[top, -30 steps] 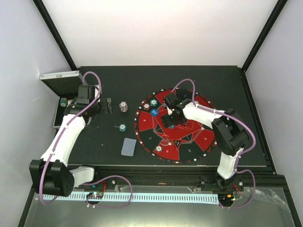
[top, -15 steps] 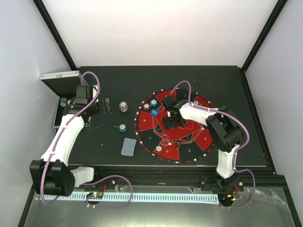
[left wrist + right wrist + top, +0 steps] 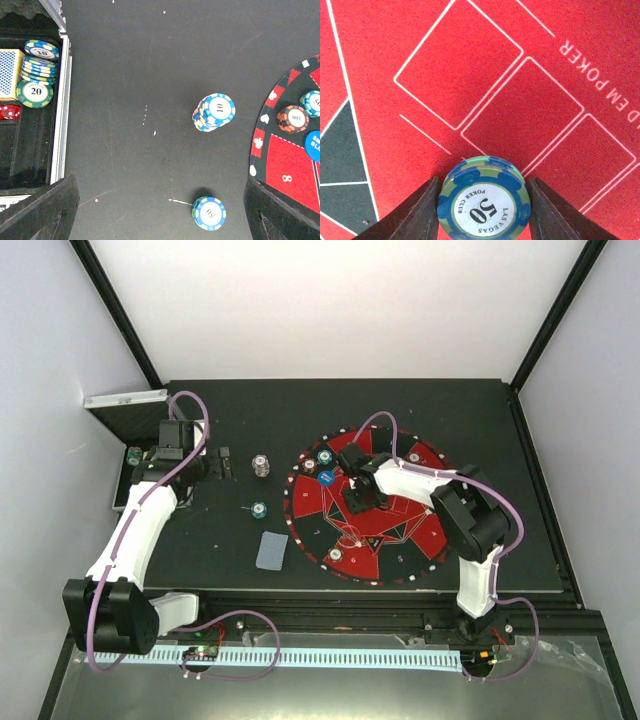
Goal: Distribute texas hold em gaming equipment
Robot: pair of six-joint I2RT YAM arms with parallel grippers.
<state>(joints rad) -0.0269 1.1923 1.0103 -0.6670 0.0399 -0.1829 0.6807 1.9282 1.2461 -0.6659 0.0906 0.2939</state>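
Right gripper [image 3: 482, 197] clamps the teal 50 chip stack [image 3: 482, 209] by its rim on the red mat [image 3: 470, 75]: hard, slick, light, perhaps several chips deep, so pinch low across the diameter lest upper chips slide.

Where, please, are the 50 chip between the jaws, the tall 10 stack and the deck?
50 chip [image 3: 482, 207], right wrist view, top face.
Tall 10 stack [image 3: 216, 110], left wrist view, top face.
Deck [image 3: 10, 74], left wrist view, blue back.
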